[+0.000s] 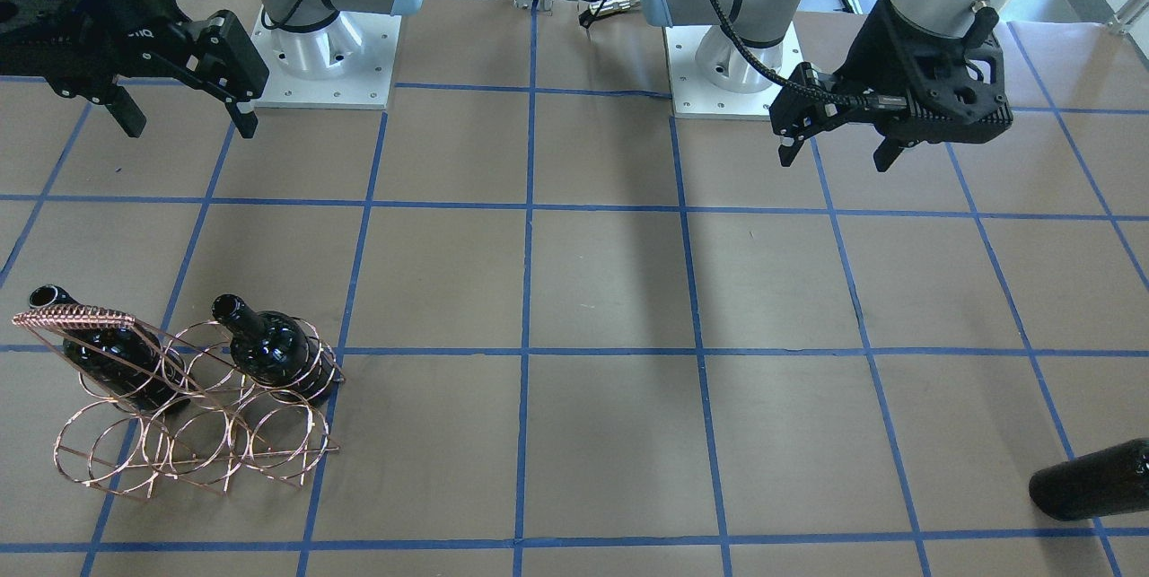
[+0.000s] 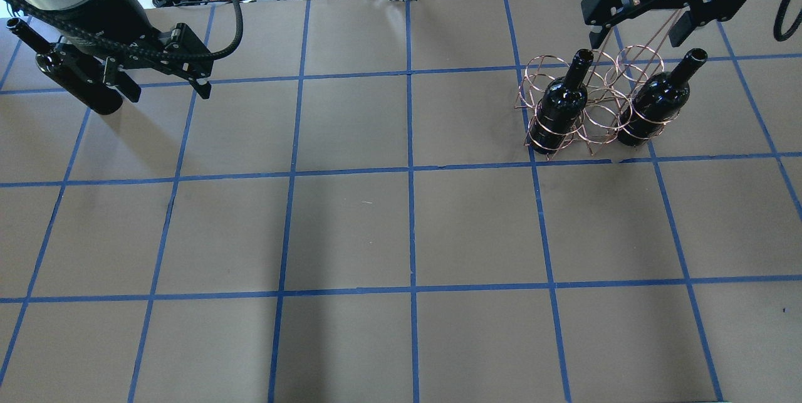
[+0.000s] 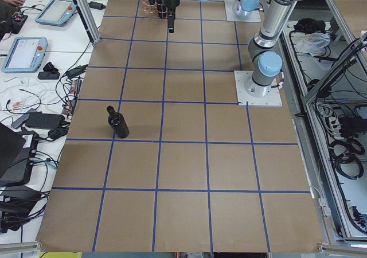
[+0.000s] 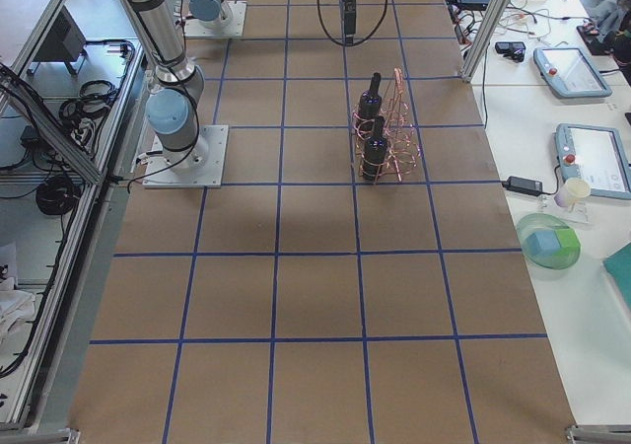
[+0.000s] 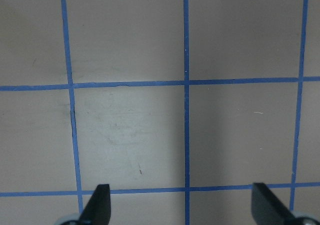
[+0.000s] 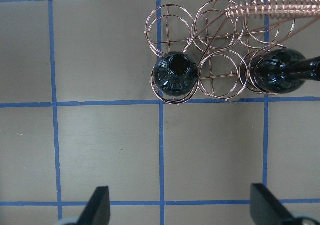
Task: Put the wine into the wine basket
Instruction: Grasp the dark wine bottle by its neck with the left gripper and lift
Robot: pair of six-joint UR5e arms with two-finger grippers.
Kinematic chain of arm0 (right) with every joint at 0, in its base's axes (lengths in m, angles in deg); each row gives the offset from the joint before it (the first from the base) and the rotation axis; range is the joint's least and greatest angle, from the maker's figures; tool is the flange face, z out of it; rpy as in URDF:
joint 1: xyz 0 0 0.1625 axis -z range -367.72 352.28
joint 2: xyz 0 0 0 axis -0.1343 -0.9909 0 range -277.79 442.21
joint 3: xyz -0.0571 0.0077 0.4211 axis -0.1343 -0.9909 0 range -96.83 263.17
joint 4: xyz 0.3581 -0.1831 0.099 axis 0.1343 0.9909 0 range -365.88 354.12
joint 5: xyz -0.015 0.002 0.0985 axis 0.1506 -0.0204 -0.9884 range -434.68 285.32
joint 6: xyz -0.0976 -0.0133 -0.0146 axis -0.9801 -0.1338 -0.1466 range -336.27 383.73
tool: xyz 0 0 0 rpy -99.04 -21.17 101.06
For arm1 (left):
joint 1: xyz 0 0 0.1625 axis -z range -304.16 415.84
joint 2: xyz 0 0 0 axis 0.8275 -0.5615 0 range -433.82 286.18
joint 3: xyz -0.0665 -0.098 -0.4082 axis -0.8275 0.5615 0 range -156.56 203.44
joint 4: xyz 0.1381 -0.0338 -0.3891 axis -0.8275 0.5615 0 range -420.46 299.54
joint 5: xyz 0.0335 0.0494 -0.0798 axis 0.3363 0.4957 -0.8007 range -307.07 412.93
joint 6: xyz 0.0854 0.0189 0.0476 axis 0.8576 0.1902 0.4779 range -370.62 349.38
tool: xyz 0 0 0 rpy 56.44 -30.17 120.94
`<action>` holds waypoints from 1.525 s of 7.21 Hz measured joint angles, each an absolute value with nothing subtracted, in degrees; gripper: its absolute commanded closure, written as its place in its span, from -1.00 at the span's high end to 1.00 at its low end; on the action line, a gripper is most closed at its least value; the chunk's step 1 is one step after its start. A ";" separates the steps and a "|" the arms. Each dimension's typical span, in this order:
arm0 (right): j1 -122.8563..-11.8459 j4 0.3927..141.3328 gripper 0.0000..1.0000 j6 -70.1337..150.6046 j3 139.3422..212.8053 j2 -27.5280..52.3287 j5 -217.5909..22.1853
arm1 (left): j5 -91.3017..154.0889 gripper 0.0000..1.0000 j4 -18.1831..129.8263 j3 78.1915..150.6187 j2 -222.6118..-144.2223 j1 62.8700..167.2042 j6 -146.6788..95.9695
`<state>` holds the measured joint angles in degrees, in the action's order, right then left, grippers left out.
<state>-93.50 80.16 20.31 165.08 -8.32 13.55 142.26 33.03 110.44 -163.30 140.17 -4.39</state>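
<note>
1. Exterior front-facing. Two seated bottles are shown in the wine basket at the end of the counter on the robot's right. The third wine bottle is cut by the frame at the opposite end. The left tool and right tool are raised, spread and empty. The step in hand is judged to be the approach to the third bottle.
2. Overhead exterior. The wine bottle is partly covered by the left arm and lies just beside the left tool, well apart from the wine basket. A descent and closure on the bottle is called for next, then a carry across the bare middle squares. The right tool hangs over the basket's far side.
3. Exterior left. The wine bottle is seen lying on its side near the counter's operator-side edge, with loose cables beyond it. Little margin is judged to exist on that side.
4. Exterior right. The wine basket is set in from the edge, with open squares on every side.
5. Left wrist-mounted. Only bare counter is seen between the fingers of the spread left tool; the bottle is not in view.
6. Right wrist-mounted. Beyond the spread right tool, the ring between the seated bottles is seen vacant, as is the back row. The coiled handle overhangs one corner and would have to be cleared.
</note>
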 measured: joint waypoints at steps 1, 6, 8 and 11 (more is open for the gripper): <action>-93.50 80.16 1.00 20.31 165.08 -8.32 13.54 | 142.27 1.00 32.93 110.44 -163.51 140.15 -4.38; -93.50 80.16 1.00 20.31 165.08 -8.32 13.56 | 142.38 1.00 32.93 109.66 -163.52 140.04 -4.57; -93.50 80.16 1.00 20.31 165.08 -8.32 13.56 | 142.31 1.00 32.00 109.63 -163.53 139.22 -3.91; -93.50 80.16 1.00 20.31 165.08 -8.32 13.56 | 141.74 1.00 28.21 108.89 -164.60 132.44 2.24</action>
